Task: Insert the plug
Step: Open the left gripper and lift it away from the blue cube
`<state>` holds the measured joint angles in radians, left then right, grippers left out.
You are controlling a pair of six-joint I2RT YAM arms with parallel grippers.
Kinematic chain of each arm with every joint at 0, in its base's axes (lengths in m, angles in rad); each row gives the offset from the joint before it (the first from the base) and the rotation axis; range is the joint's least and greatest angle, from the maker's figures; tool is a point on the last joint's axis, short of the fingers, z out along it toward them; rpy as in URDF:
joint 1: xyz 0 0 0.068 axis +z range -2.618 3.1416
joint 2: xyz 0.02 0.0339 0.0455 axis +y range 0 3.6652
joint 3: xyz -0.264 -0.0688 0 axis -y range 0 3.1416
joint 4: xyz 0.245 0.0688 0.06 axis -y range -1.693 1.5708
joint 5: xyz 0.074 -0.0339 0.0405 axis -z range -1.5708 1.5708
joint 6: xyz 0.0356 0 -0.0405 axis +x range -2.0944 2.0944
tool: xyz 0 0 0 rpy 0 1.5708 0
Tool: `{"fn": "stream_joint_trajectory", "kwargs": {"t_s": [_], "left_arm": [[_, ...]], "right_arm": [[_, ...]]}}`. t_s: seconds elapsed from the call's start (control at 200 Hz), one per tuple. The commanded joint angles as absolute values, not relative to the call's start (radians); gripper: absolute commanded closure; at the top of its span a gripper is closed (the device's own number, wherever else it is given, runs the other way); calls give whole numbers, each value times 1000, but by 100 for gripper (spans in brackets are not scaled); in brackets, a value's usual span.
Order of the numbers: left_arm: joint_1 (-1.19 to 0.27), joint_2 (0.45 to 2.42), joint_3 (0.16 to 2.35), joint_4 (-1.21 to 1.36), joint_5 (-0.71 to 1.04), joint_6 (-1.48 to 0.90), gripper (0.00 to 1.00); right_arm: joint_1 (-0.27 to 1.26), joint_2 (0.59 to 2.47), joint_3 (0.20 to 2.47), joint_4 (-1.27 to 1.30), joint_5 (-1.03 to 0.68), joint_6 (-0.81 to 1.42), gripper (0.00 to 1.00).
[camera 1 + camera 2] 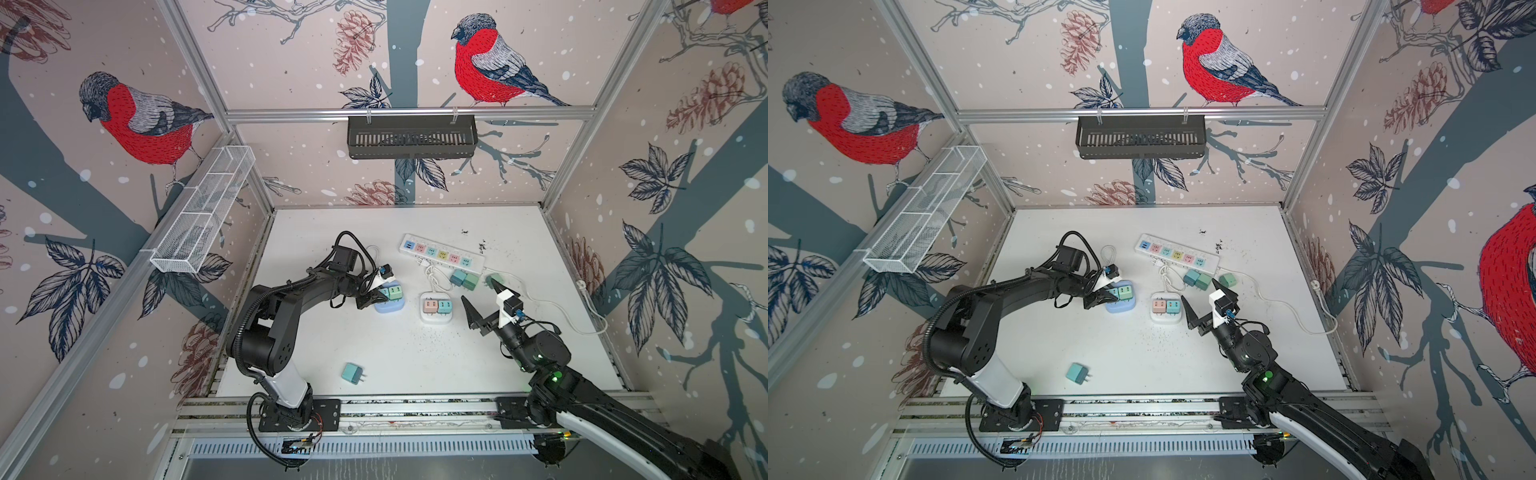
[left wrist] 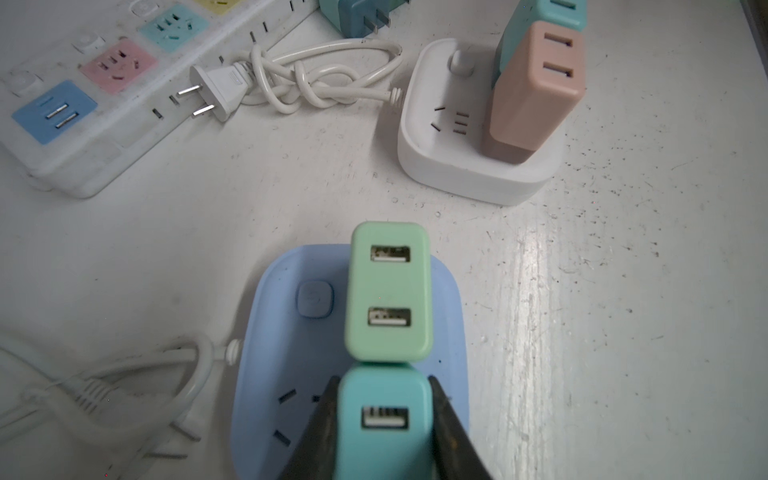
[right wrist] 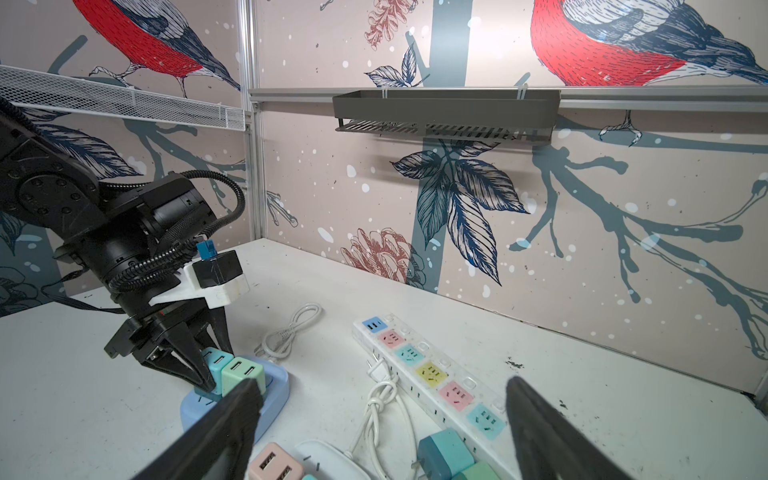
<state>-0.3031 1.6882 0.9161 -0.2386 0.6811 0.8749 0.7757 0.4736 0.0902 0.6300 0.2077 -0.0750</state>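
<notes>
Top views, left gripper (image 1: pixel 379 296): it is closed narrow on the teal plug (image 1: pixel 384 293), over the blue socket base (image 1: pixel 388 308).
Top views, teal plug: it stands upright on the blue socket base and touches the green plug (image 1: pixel 396 291). The base lies near the middle of the table (image 1: pixel 374 345), a little toward the left edge.
Top views, right gripper (image 1: pixel 1200 291): its jaws are wide apart and hold nothing. It is above the table, to the right of the white socket base (image 1: pixel 1166 318).
Top views, loose plug (image 1: pixel 353 372): it lies alone on its side near the front edge.
Left wrist view, fingers (image 2: pixel 322 415): two black fingers press the teal plug (image 2: pixel 384 419) from both sides. The green plug (image 2: pixel 388 291) touches it on the same base (image 2: pixel 286 332).
Left wrist view, seating: it cannot be told whether the prongs are fully in.
Left wrist view, white socket base (image 2: pixel 440 158): it carries a pink plug (image 2: pixel 536 87), which stands upright.
Right wrist view, right gripper (image 3: pixel 382 384): the jaws are spread wide and nothing is between them.
Right wrist view, left gripper (image 3: pixel 216 368): it is clamped on the teal plug (image 3: pixel 219 360), just beside the green plug (image 3: pixel 243 374).
</notes>
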Motion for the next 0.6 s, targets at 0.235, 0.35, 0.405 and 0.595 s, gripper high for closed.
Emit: {"fn": "stream_joint_trajectory", "kwargs": {"t_s": [0.235, 0.35, 0.405, 0.595], "left_arm": [[-270, 1702, 949, -417, 503, 975, 2], [-263, 1621, 939, -361, 554, 977, 1], [-254, 1560, 936, -325, 587, 968, 1], [-240, 1263, 839, -17, 647, 825, 1]], "right_arm": [[772, 492, 91, 671, 204, -58, 8], [771, 491, 92, 674, 209, -57, 8], [770, 492, 91, 676, 218, -54, 8], [757, 492, 85, 687, 272, -31, 5]]}}
